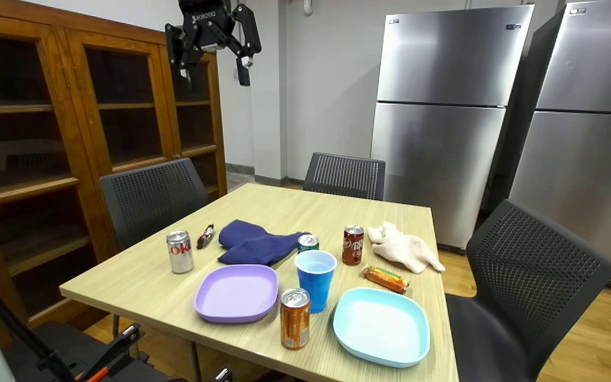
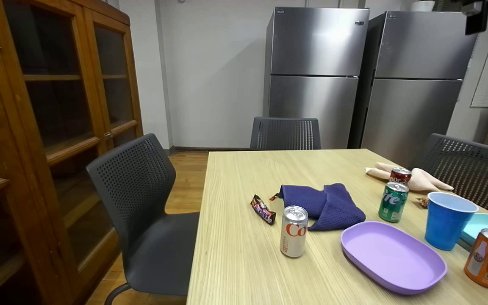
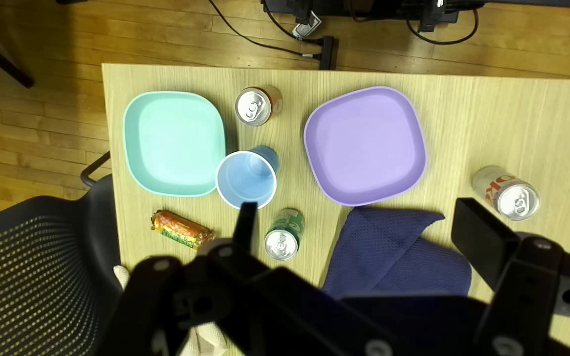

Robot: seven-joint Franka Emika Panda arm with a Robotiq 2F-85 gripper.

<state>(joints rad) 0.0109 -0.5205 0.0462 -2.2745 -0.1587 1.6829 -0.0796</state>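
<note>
Pincer (image 1: 215,83) above table

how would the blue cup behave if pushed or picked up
The blue cup tapers to a narrower base, so a push could well tip it. In the wrist view it looks empty, so it is probably light.

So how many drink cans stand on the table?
4: the silver can near the dark wrapped bar; the green can between the blue cup and navy cloth; the dark red can beside the pale cloth; the orange can between the purple plate and turquoise plate.
</note>
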